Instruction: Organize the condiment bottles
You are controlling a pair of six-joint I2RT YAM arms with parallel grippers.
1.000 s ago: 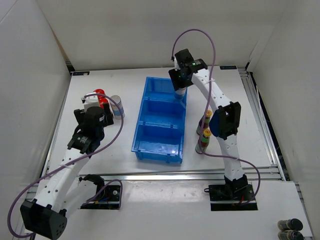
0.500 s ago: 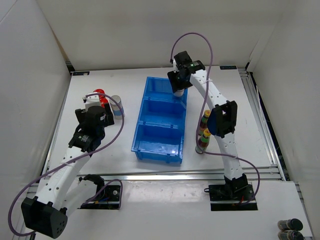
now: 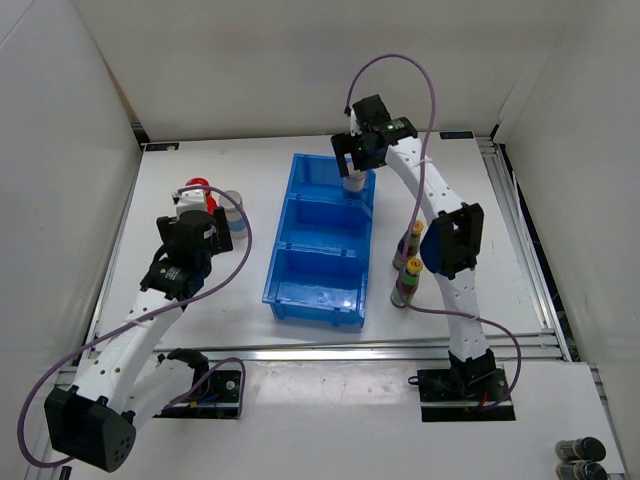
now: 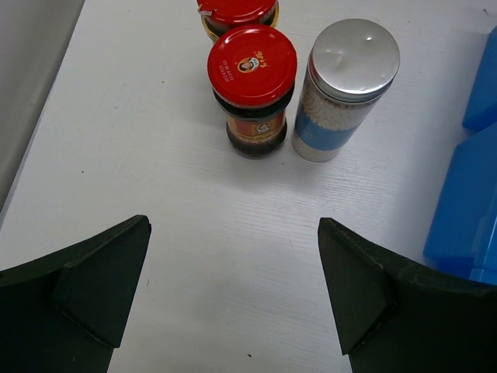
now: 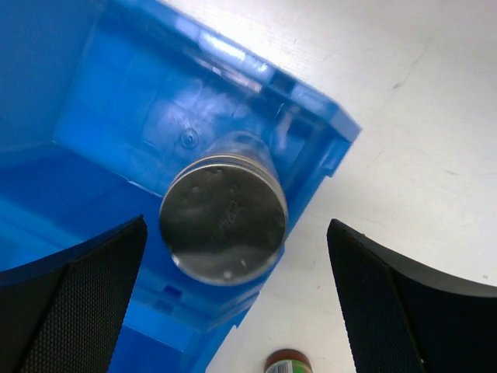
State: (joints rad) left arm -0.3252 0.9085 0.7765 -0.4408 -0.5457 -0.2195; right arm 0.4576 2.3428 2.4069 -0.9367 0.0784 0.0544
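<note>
Progress looked early — one silver-capped bottle (image 5: pixel 224 216) stood upright in the far compartment of the blue bin (image 3: pixel 275 262), the right gripper (image 3: pixel 356 168) over it, jaws spread wide and touching nothing. The left gripper (image 4: pixel 233 224), also apart and empty, faced a red-capped jar (image 4: pixel 252 85), another red cap (image 4: pixel 237 9) behind it, and a second silver bottle (image 4: pixel 345 85). Two yellow-capped bottles (image 3: pixel 409 262) stood right of the bin — all unsorted.

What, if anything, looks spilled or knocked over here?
Nothing stands out. One silver-capped bottle stands in the blue bin's far compartment; the red-lidded jars, the other silver-capped bottle and the two slim bottles stand upright on the table. No spills.
</note>
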